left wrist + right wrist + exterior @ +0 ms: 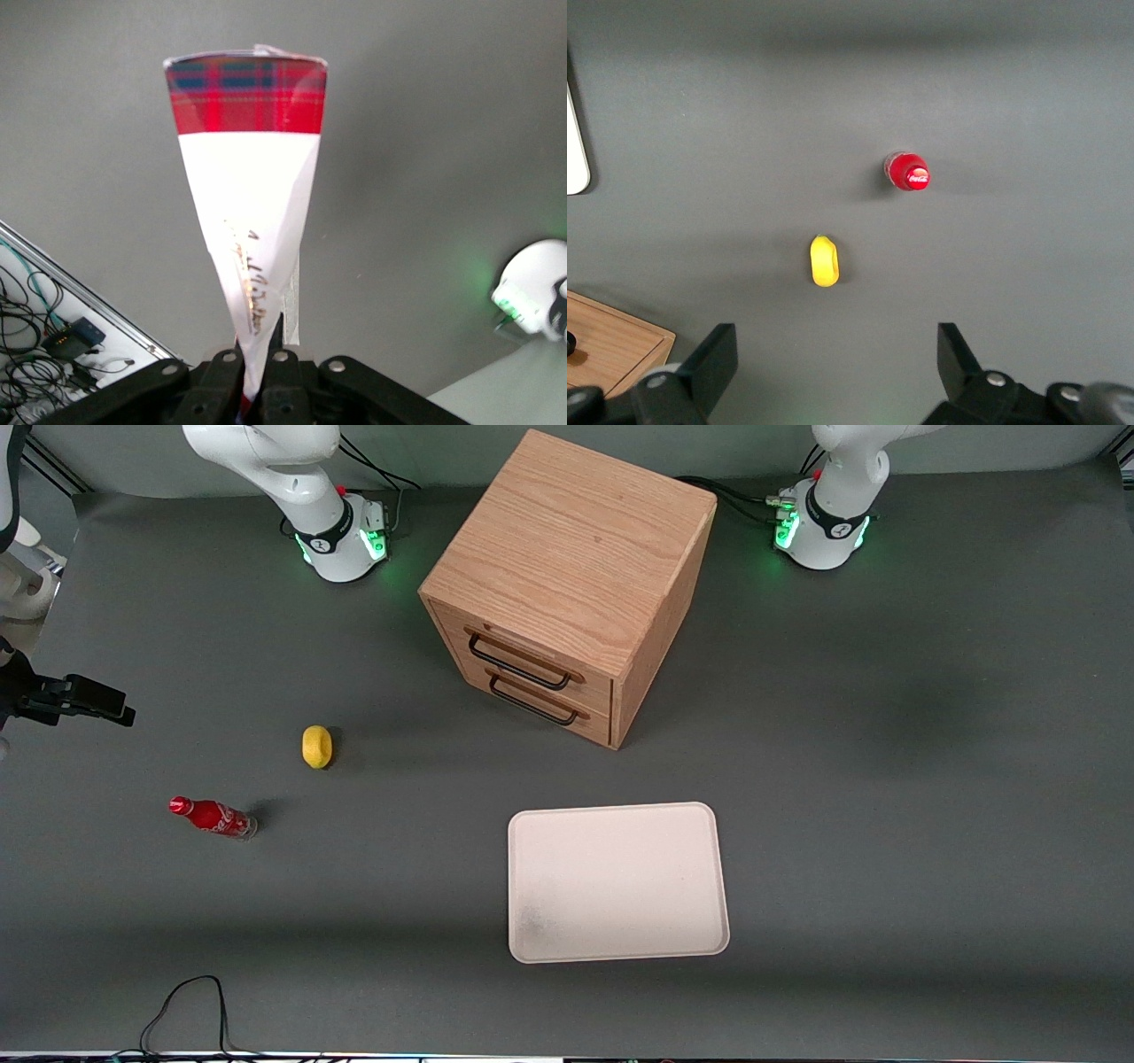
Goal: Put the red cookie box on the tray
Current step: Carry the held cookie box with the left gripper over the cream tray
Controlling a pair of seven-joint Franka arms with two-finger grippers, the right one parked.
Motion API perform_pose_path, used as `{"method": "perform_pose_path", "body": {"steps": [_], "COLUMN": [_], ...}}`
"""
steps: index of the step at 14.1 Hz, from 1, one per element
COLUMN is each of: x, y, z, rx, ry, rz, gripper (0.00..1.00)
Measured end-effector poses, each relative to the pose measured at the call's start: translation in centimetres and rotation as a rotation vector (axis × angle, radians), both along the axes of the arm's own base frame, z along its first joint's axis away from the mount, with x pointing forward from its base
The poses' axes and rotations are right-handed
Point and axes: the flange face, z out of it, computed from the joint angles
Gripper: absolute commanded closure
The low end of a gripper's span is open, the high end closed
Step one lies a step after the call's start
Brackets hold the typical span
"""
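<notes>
Grey surface (886,824) carries the tray (617,881), bare, nearer the camera than the cabinet (567,584). Tool (261,376), clamped on the red cookie box (248,177), holds it aloft for transfer.

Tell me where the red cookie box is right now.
The red cookie box is clamped in the left gripper, held in the air above the grey table; it shows only in the left wrist view, not yet on the tray.

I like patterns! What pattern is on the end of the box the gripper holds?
Red tartan with dark stripes on the slim white carton, shut in the gripper; left wrist view.
</notes>
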Motion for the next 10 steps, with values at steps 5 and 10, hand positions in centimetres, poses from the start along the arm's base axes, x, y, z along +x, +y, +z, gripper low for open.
{"method": "perform_pose_path", "body": {"steps": [5, 10], "x": [4.3, 5.8], "y": [-17.8, -33.3], "z": [-2.5, -6.5], "rx": [0.052, 0.048], "ry": [-0.008, -0.042], "rz": [0.210, 0.432], "gripper": [1.00, 1.00]}}
